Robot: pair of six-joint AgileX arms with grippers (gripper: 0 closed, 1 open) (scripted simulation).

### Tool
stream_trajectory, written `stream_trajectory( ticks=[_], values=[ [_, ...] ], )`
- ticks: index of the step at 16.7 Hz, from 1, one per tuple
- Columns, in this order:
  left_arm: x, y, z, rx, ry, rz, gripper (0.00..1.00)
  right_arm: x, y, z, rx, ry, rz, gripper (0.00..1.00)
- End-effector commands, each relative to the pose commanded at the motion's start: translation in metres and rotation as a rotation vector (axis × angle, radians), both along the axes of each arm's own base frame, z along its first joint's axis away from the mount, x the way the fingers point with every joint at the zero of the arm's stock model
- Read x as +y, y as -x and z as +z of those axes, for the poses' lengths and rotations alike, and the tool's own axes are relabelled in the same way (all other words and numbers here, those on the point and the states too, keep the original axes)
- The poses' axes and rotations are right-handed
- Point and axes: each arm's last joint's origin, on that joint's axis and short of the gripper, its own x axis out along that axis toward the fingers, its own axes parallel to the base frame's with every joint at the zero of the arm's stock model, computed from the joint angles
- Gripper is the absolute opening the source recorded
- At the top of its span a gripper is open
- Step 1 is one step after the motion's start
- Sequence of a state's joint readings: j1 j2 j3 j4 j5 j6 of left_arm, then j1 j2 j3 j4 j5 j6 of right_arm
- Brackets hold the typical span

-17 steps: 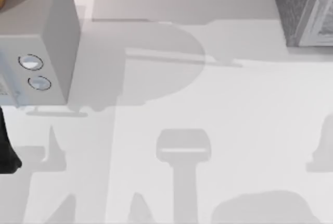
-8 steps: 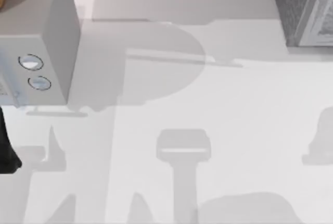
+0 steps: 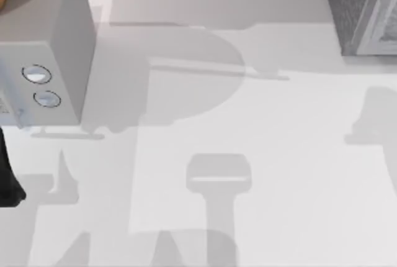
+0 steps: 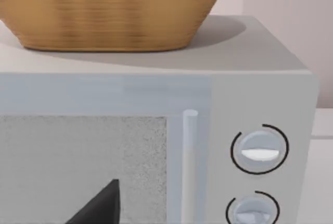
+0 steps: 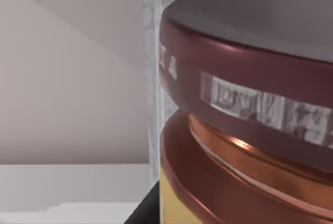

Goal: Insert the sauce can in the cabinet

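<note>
Can (image 5: pixel 250 109): right up against my right wrist camera, so likely carried; grip itself I cannot tell
Cabinet (image 3: pixel 366 9): table's far right, waiting for it
Left arm: parked by microwave (image 4: pixel 260 104), fingers unclear

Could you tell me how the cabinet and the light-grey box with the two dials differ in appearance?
The cabinet is dark grey with a rough speckled side, while the light-grey box is smooth and pale. The light-grey box has two round dials on its front; the cabinet has a paler framed front panel instead. The light-grey box carries a wicker basket on top. Both stand at the table's far edge.
</note>
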State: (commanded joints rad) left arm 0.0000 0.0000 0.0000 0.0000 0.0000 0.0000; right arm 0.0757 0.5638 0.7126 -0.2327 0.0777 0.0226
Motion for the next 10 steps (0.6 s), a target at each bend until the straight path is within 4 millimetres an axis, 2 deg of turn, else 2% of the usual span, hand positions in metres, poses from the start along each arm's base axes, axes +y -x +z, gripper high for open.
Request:
stream_trajectory(
  ticks=[7,10],
  values=[
    [0.0,0.0,0.0,0.0,0.0,0.0,1.0,0.012,-0.028,0.112,-0.099,0.045,0.019,0.0],
    [0.0,0.0,0.0,0.0,0.0,0.0,1.0,0.019,-0.048,0.149,-0.114,0.04,0.019,0.0]
  ],
)
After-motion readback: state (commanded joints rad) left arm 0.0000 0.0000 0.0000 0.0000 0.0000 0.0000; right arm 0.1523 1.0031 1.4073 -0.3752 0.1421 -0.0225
